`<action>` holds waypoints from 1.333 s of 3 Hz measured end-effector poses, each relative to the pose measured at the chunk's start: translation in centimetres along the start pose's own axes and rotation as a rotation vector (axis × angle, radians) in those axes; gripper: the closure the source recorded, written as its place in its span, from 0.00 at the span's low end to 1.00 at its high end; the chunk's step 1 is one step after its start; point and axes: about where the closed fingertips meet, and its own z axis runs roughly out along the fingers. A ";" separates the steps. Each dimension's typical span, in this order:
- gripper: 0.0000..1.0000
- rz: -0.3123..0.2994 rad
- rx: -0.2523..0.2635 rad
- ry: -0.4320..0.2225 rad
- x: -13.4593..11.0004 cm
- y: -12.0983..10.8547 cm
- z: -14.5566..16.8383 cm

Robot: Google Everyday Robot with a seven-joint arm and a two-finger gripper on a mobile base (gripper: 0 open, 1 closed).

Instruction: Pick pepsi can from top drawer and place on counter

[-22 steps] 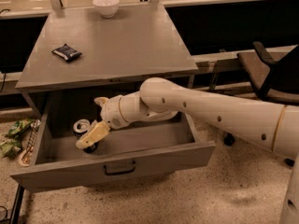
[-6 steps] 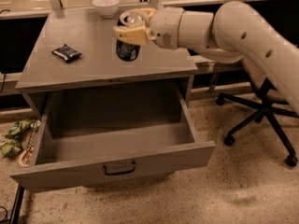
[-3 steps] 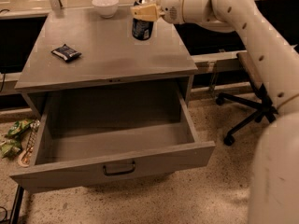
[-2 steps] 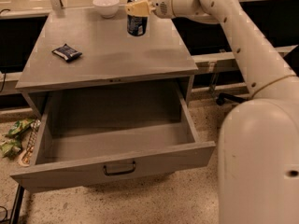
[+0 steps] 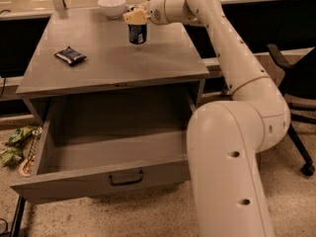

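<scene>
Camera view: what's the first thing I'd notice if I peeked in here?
The big white robot arm fills the right side and reaches over the counter, where its gripper holds the pepsi can by its top. Below, the top drawer stands wide open. A white bowl sits at the counter's back edge and a dark snack packet lies on its left.

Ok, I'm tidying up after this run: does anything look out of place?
Crumpled green wrappers litter the floor left of the open, empty top drawer. The gripper holds the pepsi can over the counter.
</scene>
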 end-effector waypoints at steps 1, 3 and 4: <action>0.82 -0.004 0.019 -0.004 0.9 -1.2 3.1; 0.36 -0.050 0.016 0.005 1.5 -1.4 4.6; 0.05 -0.056 0.008 0.008 1.8 -1.4 4.6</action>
